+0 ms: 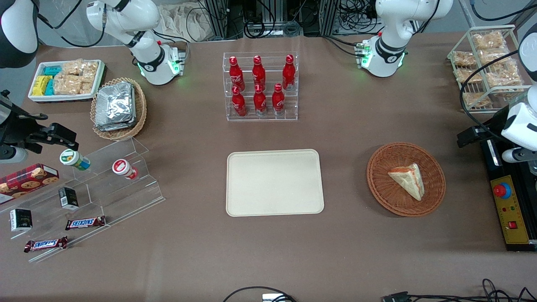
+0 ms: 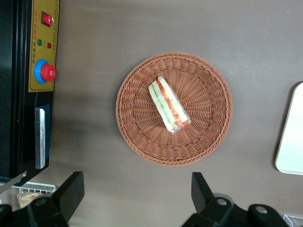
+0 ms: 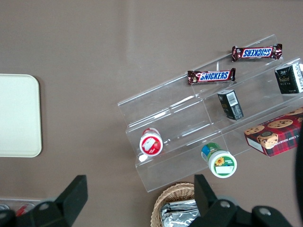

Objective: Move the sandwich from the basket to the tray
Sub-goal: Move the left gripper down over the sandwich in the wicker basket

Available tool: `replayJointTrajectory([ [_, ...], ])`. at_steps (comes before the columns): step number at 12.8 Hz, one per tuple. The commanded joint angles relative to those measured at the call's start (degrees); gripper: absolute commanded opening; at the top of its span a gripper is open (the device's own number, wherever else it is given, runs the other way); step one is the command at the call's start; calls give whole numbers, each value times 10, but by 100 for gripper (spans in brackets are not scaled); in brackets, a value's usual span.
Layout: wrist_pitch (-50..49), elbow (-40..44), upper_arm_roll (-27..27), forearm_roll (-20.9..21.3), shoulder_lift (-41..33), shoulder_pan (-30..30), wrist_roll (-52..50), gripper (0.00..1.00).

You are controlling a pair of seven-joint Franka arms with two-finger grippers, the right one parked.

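The sandwich (image 1: 409, 179), a pale wedge with red and green filling along its edge (image 2: 169, 105), lies in the round reddish-brown wicker basket (image 1: 377, 184) (image 2: 128, 118). The cream tray (image 1: 275, 182) sits bare at the table's middle, beside the basket toward the parked arm's end; its rim also shows in the wrist views (image 2: 291, 137) (image 3: 16, 116). My gripper (image 1: 467, 137) (image 2: 136, 182) hangs well above the table, just off the basket's rim toward the working arm's end. It is open and holds nothing, with only brown tabletop between its fingers.
A black and yellow control box (image 1: 509, 209) (image 2: 43, 47) with a red button lies close to the basket, under my arm. A wire snack rack (image 1: 488, 67) stands farther from the front camera. A clear rack of red bottles (image 1: 260, 86) stands farther back than the tray.
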Motion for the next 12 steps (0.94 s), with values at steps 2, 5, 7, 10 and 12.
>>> replayJointTrajectory([
  [2, -16, 28, -2, 6, 24, -2, -2, 100],
  [5, -5, 29, -3, -3, 50, -2, -8, 100],
  [7, 21, 15, -3, -7, 68, -2, -55, 100],
  [10, 100, -47, -5, -8, 81, -8, -181, 100],
  [12, 176, -96, -9, -8, 96, -11, -276, 100],
])
